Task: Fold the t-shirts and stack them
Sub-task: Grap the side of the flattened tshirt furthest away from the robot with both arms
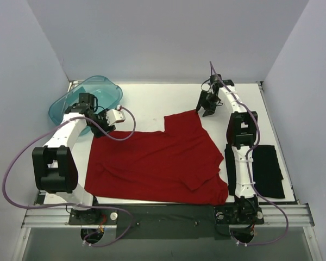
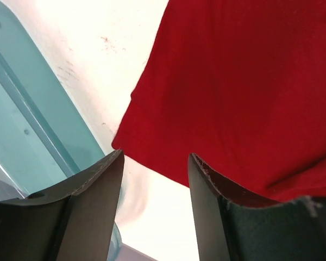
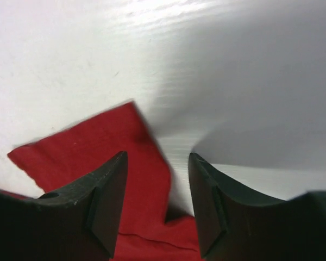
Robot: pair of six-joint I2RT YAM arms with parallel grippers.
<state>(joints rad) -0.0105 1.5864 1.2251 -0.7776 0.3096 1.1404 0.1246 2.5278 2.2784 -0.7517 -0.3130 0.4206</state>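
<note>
The red t-shirt (image 1: 152,163) lies spread on the table (image 1: 146,100), and the black t-shirt (image 1: 269,171) lies at the right edge. The left gripper (image 2: 155,157) hovers at the red one's far-left corner, and the right gripper (image 3: 157,157) at its far sleeve. Both jaws are open and empty.

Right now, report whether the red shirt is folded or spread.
Mostly spread: the red t-shirt lies flat on the table, one flap turned over near its right edge.
</note>
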